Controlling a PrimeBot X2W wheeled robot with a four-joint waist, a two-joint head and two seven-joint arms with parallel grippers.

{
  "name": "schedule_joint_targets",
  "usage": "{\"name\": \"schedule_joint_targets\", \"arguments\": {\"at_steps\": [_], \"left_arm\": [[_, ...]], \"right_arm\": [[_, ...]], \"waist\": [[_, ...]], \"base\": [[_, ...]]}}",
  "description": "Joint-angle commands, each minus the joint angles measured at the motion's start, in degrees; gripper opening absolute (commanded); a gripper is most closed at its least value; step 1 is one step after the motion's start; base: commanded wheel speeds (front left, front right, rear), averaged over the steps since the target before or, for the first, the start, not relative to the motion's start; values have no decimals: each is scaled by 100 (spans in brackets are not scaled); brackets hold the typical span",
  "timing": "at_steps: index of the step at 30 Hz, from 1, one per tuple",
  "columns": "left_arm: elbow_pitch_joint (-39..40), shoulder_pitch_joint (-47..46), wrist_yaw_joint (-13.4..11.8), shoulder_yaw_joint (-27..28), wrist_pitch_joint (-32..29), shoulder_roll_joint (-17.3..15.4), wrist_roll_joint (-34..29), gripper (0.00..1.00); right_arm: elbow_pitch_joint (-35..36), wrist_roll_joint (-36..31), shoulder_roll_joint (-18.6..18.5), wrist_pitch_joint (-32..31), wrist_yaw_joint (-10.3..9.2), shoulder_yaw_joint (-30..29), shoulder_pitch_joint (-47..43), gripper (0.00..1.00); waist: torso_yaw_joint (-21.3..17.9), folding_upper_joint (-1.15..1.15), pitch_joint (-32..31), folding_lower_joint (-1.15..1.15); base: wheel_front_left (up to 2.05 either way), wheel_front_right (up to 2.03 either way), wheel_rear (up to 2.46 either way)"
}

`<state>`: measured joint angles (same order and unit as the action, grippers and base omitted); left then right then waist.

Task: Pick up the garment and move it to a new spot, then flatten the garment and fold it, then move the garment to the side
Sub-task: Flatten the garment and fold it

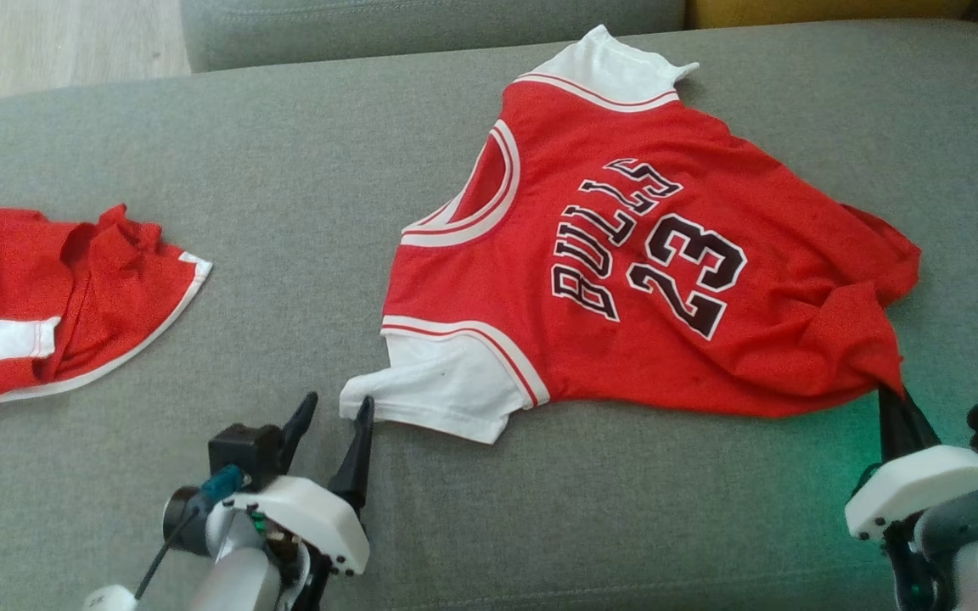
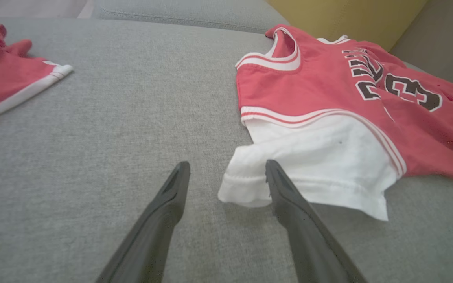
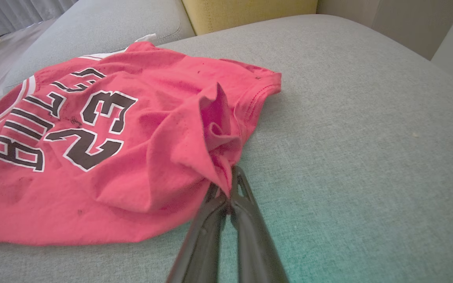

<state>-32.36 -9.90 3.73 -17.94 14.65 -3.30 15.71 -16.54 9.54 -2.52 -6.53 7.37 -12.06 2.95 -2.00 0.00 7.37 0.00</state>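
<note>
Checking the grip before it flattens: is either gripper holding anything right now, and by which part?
The right gripper is shut on the red jersey, pinching its bunched bottom corner. The left gripper is open, holding nothing.

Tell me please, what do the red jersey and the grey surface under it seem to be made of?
The jersey: probably thin, matte knit fabric, perhaps polyester; it bunches in soft folds at its pinched corner. The grey surface: likely woven upholstery, matte, with a fine flecked weave.
</note>
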Motion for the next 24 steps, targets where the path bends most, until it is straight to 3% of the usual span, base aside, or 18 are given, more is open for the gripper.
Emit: {"name": "schedule_joint_targets", "arguments": {"at_steps": [1,20,22,23,24], "left_arm": [[86,-177,48,131,35,-64,-21,100],[-364,-591,152,-17,34,-4,117,100],[-374,-595,167,-31,34,-4,115,96],[-380,-601,184,-49,34,-5,112,46],[-374,-607,198,-57,34,-5,114,11]], "right_arm": [[158,26,-36,59,12,142,122,0],[79,57,-36,71,12,217,213,0],[71,59,-36,71,12,217,217,0],[63,60,-36,73,12,215,221,0],[55,60,-36,76,12,210,224,0]], "waist": [[-3,0,-15,0],[-75,0,78,0],[-77,0,78,0],[-78,0,78,0],[-78,0,78,0]], "base": [[0,0,0],[0,0,0],[0,0,0],[0,0,0],[0,0,0]]}}
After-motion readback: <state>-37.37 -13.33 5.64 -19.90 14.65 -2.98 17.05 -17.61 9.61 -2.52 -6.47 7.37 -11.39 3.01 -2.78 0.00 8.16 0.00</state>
